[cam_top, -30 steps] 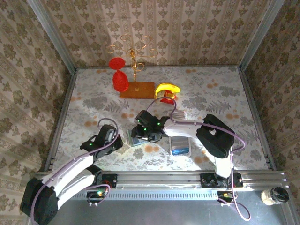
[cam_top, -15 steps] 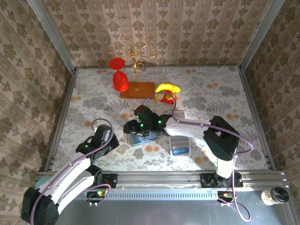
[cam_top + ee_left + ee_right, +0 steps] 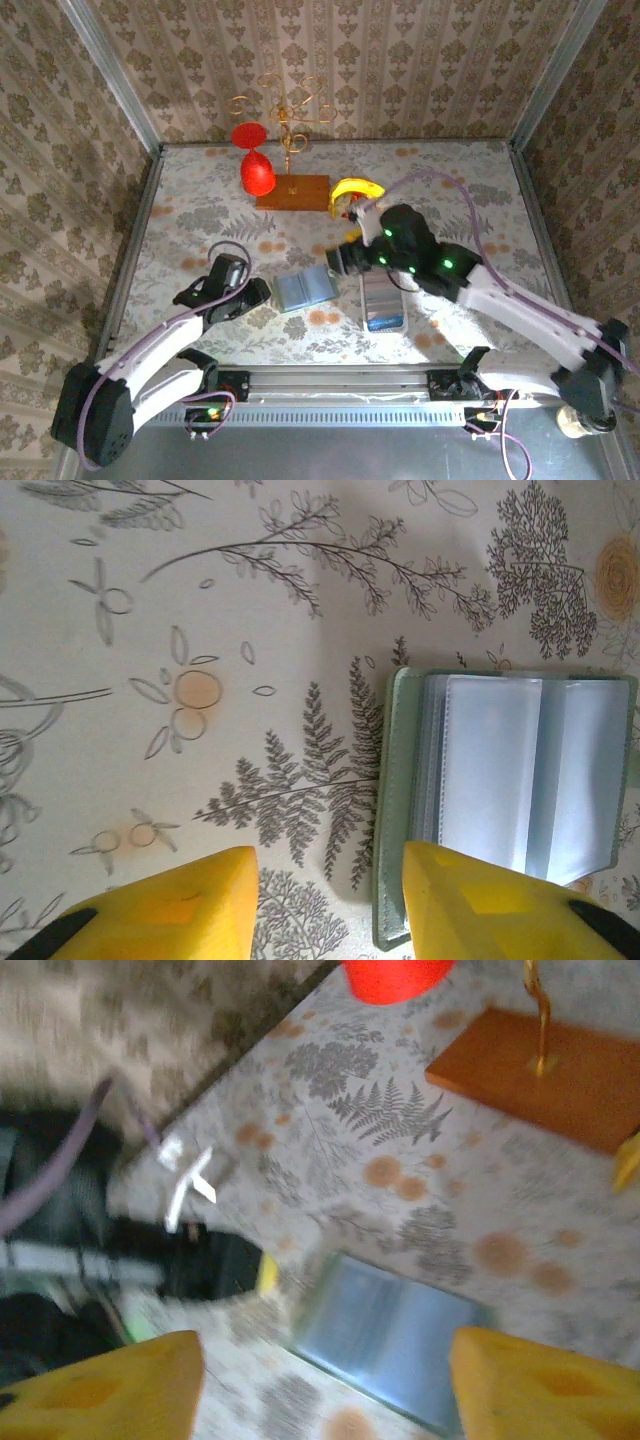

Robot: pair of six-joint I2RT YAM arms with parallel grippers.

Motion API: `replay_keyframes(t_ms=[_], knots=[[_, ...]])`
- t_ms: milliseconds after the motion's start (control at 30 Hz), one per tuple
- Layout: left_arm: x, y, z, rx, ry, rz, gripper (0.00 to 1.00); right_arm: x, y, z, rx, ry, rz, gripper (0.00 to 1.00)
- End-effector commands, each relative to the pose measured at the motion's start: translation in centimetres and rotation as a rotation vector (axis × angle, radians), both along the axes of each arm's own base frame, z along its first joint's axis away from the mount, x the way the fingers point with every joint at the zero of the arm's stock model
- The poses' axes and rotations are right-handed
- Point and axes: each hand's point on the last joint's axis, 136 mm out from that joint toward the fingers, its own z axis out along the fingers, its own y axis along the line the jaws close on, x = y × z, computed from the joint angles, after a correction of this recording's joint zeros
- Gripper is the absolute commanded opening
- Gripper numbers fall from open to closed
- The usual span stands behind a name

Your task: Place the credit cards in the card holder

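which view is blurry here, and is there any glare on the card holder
right wrist: smeared all over, with the card holder and the wooden base soft-edged; left wrist: sharp and evenly lit, with a pale sheen on the card holder's clear sleeves; top external: sharp except for the blurred right arm, even light, no harsh glare.

White arms (image 3: pixel 160 352) — black joints (image 3: pixel 98 418) (purple cables (image 3: pixel 472 216)).

A banana (image 3: pixel 357 188) lies just beside the wooden base (image 3: pixel 292 192).
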Motion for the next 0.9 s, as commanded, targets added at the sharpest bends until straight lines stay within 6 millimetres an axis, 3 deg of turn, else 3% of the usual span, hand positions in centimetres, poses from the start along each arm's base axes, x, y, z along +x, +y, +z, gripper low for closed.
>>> replay_keyframes(t_ms=[0,67,133,233,367,500,867], knots=[[1.5,-1.9,1.2,-0.059,-0.033,-0.057,0.45,-4.0,-3.7,-2.8,-0.404,-0.382,0.346,0.85],[1.9,-2.4,0.7,-0.081,-0.025,-0.068,0.46,-6.4,-5.9,-4.6,-0.542,-0.43,0.482,0.94],[2.3,-2.9,0.4,-0.097,-0.019,-0.084,0.46,-7.6,-7.8,-6.3,-0.652,-0.436,0.559,0.96],[2.7,-3.5,0.0,-0.105,-0.005,-0.106,0.46,-8.0,-9.7,-8.8,-0.779,-0.412,0.607,0.96],[3.1,-4.2,-0.3,-0.119,0.0,-0.136,0.46,-8.7,-9.9,-11.9,-0.831,-0.358,0.667,0.94],[3.4,-4.6,-0.7,-0.123,0.005,-0.149,0.45,-7.9,-9.7,-14.7,-0.906,-0.341,0.656,0.93],[5.3,-5.6,-0.5,-0.136,-0.024,-0.154,0.4,-5.9,-9.2,-17.8,-1.011,-0.377,0.659,0.87]])
